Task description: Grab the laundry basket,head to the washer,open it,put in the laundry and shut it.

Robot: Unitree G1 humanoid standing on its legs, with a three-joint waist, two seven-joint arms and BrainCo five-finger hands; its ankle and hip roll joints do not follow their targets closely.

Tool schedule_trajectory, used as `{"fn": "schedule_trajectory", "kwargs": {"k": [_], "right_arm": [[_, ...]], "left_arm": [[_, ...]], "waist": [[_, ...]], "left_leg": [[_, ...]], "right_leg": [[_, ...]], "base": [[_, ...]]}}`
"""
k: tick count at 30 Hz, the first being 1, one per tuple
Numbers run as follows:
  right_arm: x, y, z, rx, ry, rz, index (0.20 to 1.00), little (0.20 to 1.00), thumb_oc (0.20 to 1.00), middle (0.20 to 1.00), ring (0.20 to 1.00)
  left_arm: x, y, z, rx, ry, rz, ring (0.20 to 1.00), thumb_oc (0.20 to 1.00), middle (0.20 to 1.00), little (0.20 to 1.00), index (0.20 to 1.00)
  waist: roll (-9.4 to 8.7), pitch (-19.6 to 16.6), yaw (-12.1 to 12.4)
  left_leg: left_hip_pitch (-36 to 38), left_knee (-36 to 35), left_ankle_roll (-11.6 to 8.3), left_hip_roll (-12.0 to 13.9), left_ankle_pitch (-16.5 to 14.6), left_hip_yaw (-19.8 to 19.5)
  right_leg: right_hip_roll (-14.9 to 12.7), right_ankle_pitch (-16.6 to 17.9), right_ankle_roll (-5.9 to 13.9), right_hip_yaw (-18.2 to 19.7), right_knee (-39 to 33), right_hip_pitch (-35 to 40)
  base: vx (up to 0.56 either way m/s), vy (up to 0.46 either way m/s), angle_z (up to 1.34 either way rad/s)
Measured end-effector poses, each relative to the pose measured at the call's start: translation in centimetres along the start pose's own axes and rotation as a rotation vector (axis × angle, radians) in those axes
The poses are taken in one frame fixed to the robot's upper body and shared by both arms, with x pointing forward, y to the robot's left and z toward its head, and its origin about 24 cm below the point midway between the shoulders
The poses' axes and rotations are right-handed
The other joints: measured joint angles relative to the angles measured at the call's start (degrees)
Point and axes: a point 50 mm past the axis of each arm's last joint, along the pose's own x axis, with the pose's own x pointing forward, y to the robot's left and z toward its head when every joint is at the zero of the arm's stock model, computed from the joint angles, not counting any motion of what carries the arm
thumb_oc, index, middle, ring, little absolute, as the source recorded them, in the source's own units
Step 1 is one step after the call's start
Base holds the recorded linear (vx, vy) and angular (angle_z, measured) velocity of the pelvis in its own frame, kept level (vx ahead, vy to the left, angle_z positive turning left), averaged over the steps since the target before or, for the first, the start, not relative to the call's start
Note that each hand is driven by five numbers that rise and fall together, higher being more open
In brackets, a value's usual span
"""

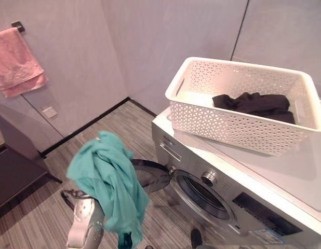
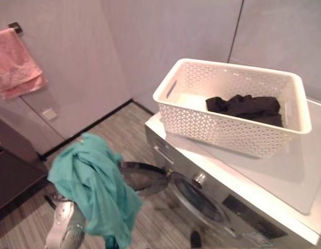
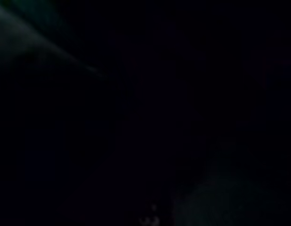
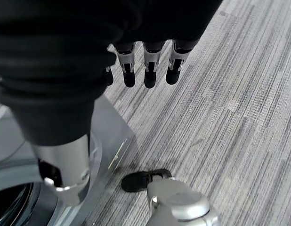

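Left eye view: white laundry basket (image 1: 238,124) sitting on top of the washer (image 1: 285,171), slightly askew, all of it behind the washer's front edge. Black garment (image 1: 254,104) bunched inside the basket, toward its far side. Washer door (image 1: 150,175) swung wide open, lying out from the drum opening (image 1: 202,196) toward the striped floor (image 1: 41,218). Teal garment (image 1: 111,181) up in the air just beside the open door, draped over the left arm and hanging in long folds, not yet in the drum. Left hand buried under that cloth; cannot tell how its fingers sit. Left wrist view all dark, no help there.

Right wrist view: right hand (image 4: 136,52) hanging low beside the washer's front corner, fingers (image 4: 149,70) relaxed and pointing down over the floor, gripping nothing.

Pink towel (image 1: 17,62) on a wall hook well away from the washer, far across the room. Dark cabinet along the wall beneath it, also well apart from the washer.
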Motion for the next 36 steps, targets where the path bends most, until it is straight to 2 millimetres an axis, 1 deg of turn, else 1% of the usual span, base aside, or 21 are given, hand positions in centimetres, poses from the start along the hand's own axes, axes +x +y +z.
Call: {"fn": "schedule_trajectory", "kwargs": {"k": [1,2,5,9,10,12,13,15,16,18,19,20,21,24,25,28,30,31,34,35,36], "right_arm": [[0.0,-0.2,-0.1,-0.002,-0.005,-0.002,1.0,1.0,1.0,1.0,1.0],[0.0,-0.3,0.0,-0.004,-0.01,-0.006,1.0,1.0,1.0,1.0,1.0],[0.0,-0.2,0.6,-0.002,-0.023,-0.005,1.0,1.0,1.0,1.0,1.0],[-0.1,-0.3,3.8,-0.038,-0.087,-0.032,1.0,1.0,1.0,1.0,1.0],[-0.3,-0.3,5.0,-0.052,-0.112,-0.042,1.0,1.0,1.0,1.0,1.0],[-0.4,-0.1,6.0,-0.097,-0.131,-0.053,1.0,1.0,1.0,1.0,1.0],[-0.6,0.0,7.0,-0.105,-0.154,-0.055,1.0,1.0,1.0,1.0,1.0],[-0.7,0.2,7.7,-0.122,-0.17,-0.053,1.0,1.0,1.0,1.0,1.0],[-0.9,0.4,8.6,-0.127,-0.193,-0.052,1.0,1.0,1.0,1.0,1.0],[-1.0,0.7,9.3,-0.162,-0.216,-0.05,1.0,1.0,1.0,1.0,1.0],[-1.1,1.2,9.7,-0.192,-0.233,-0.048,1.0,1.0,1.0,1.0,1.0],[-1.3,1.8,10.3,-0.219,-0.256,-0.049,1.0,1.0,1.0,1.0,1.0],[-1.6,2.6,11.2,-0.22,-0.283,-0.034,1.0,1.0,1.0,1.0,1.0],[-2.1,4.7,12.2,-0.318,-0.339,-0.022,1.0,1.0,1.0,1.0,1.0],[-2.6,5.8,13.3,-0.34,-0.382,-0.005,1.0,1.0,1.0,1.0,1.0],[-3.6,7.7,14.9,-0.43,-0.461,-0.018,1.0,1.0,1.0,1.0,1.0],[-4.3,8.7,16.0,-0.421,-0.509,-0.007,1.0,1.0,1.0,1.0,1.0],[-4.8,9.1,16.8,-0.423,-0.544,-0.01,1.0,1.0,1.0,1.0,1.0],[-5.8,9.8,18.6,-0.442,-0.631,-0.028,1.0,1.0,1.0,1.0,1.0],[-6.5,10.2,19.5,-0.439,-0.671,-0.024,1.0,1.0,1.0,1.0,1.0],[-7.5,11.2,20.6,-0.45,-0.741,-0.008,1.0,1.0,1.0,1.0,1.0]], "left_arm": [[-0.3,0.4,-1.0,-0.036,0.04,0.021,0.2,0.2,0.2,0.2,0.2],[-0.8,1.1,-2.8,-0.081,0.111,0.067,0.2,0.2,0.2,0.2,0.2],[-1.7,1.9,-4.8,-0.105,0.201,0.123,0.2,0.2,0.2,0.2,0.2],[-1.7,1.8,-5.4,-0.137,0.22,0.123,0.2,0.2,0.2,0.2,0.2],[-1.4,1.7,-6.1,-0.163,0.245,0.126,0.2,0.2,0.2,0.2,0.2],[-1.9,1.8,-7.3,-0.228,0.282,0.164,0.2,0.2,0.2,0.2,0.2],[-2.1,1.6,-8.2,-0.262,0.308,0.185,0.2,0.2,0.2,0.2,0.2],[-2.8,1.8,-8.8,-0.275,0.341,0.203,0.2,0.2,0.2,0.2,0.2],[-3.1,1.6,-9.2,-0.282,0.361,0.203,0.2,0.2,0.2,0.2,0.2],[-2.9,1.2,-9.7,-0.276,0.379,0.177,0.2,0.2,0.2,0.2,0.2],[-2.5,0.8,-10.1,-0.269,0.394,0.154,0.2,0.2,0.2,0.2,0.2],[-2.0,0.7,-10.4,-0.255,0.407,0.143,0.2,0.2,0.2,0.2,0.2],[-0.9,0.2,-10.6,-0.243,0.417,0.115,0.2,0.2,0.2,0.2,0.2],[0.7,-0.4,-11.1,-0.224,0.418,0.114,0.2,0.2,0.2,0.2,0.2],[1.9,-1.1,-10.9,-0.221,0.404,0.102,0.2,0.2,0.2,0.2,0.2],[5.4,-2.9,-10.2,-0.136,0.371,0.056,0.2,0.2,0.2,0.2,0.2],[7.3,-3.9,-9.1,-0.12,0.325,0.045,0.2,0.2,0.2,0.2,0.2],[9.0,-4.8,-8.4,-0.07,0.297,0.028,0.2,0.2,0.2,0.2,0.2],[12.5,-6.1,-6.6,0.05,0.252,0.02,0.2,0.2,0.2,0.2,0.2],[13.9,-6.2,-5.6,0.095,0.23,0.037,0.2,0.2,0.2,0.2,0.2],[16.0,-6.8,-2.9,0.123,0.148,0.046,0.2,0.2,0.2,0.2,0.2]], "waist": [[0.3,0.11,0.2],[0.51,0.5,0.64],[0.07,1.88,0.7],[-1.36,6.17,1.14],[-1.71,8.21,1.57],[-1.55,9.27,2.39],[-1.12,11.04,2.8],[-0.49,11.69,3.2],[0.36,12.31,3.24],[1.0,12.43,3.27],[0.89,12.53,3.07],[0.94,12.71,2.91],[0.86,14.63,2.25],[-0.66,15.75,1.3],[-1.67,16.37,0.44],[-2.84,17.03,-0.41],[-3.0,17.26,-1.69],[-3.11,17.32,-2.59],[-3.64,17.64,-4.46],[-3.97,17.89,-5.6],[-4.84,18.67,-7.18]], "left_leg": [[-0.61,0.08,-0.15,0.03,0.1,-0.37],[-1.73,0.21,-0.2,0.08,0.13,-0.39],[-4.11,0.81,-0.62,0.24,0.48,-0.38],[-9.72,1.03,-1.26,0.01,2.27,-0.06],[-11.15,0.9,-1.59,-0.03,2.96,-0.1],[-12.59,0.95,-1.75,0.04,3.22,0.19],[-13.07,0.81,-1.63,0.08,3.34,0.43],[-13.92,0.89,-1.89,0.18,3.54,0.67],[-14.72,0.89,-1.95,0.21,3.64,0.85],[-16.38,0.92,-2.04,0.14,3.73,1.21],[-17.79,1.0,-1.99,0.07,3.88,1.37],[-19.15,1.06,-2.14,-0.01,4.18,1.53],[-19.48,0.9,-2.47,0.03,4.6,1.61],[-20.46,0.9,-2.48,0.12,4.6,2.71],[-21.5,0.83,-2.54,-0.01,4.65,3.4],[-24.1,0.91,-2.62,-0.42,4.88,4.68],[-25.27,0.81,-2.62,-0.43,5.03,4.78],[-26.39,1.0,-2.64,-0.4,5.04,4.7],[-29.21,1.22,-3.04,-0.39,5.37,4.43],[-30.59,1.44,-3.03,-0.44,5.52,4.18],[-31.76,1.17,-3.26,-0.38,5.84,4.29]], "right_leg": [[-0.01,-0.1,0.06,-0.42,0.0,-0.37],[-0.03,0.03,-0.08,-0.43,0.01,-1.4],[0.21,0.76,-0.45,-0.48,0.08,-3.64],[0.1,2.9,-0.72,-0.08,0.28,-9.63],[0.09,3.64,-0.77,-0.02,0.5,-11.14],[0.17,4.04,-0.91,0.33,0.24,-12.76],[0.29,4.33,-1.03,0.68,0.44,-13.43],[0.43,4.47,-1.03,0.85,0.37,-14.42],[0.48,4.71,-1.1,0.93,0.49,-15.25],[0.45,4.96,-1.15,1.2,0.5,-17.04],[0.43,5.38,-1.08,1.39,0.5,-18.48],[0.37,5.77,-1.14,1.58,0.52,-19.89],[0.46,6.03,-1.17,1.64,0.53,-20.35],[0.73,6.5,-1.5,2.59,0.52,-21.97],[0.7,6.9,-1.4,3.24,0.51,-23.42],[0.5,7.61,-1.21,4.5,0.52,-26.58],[0.5,7.83,-1.24,4.54,0.53,-27.84],[0.54,8.33,-1.66,4.38,0.53,-28.81],[0.44,8.61,-1.6,4.07,0.55,-31.32],[0.32,8.82,-1.74,3.77,0.54,-32.35],[0.43,9.14,-1.83,3.88,0.55,-33.79]], "base": [[-0.1,-0.023,0.14],[-0.07,-0.015,0.09],[-0.16,-0.016,-0.02],[-0.14,-0.014,-0.03],[-0.08,-0.011,0.0],[-0.07,-0.005,-0.06],[-0.04,0.004,-0.1],[-0.07,0.004,-0.07],[-0.08,-0.003,-0.05],[-0.09,-0.009,-0.06],[-0.08,-0.008,-0.07],[-0.04,0.002,-0.05],[-0.05,0.006,-0.06],[-0.03,0.008,-0.16],[-0.05,0.011,-0.25],[-0.03,0.015,-0.18],[-0.02,0.007,-0.02],[0.0,0.0,0.0],[-0.01,-0.011,0.08],[0.01,-0.013,0.06],[0.01,-0.028,0.04]]}}
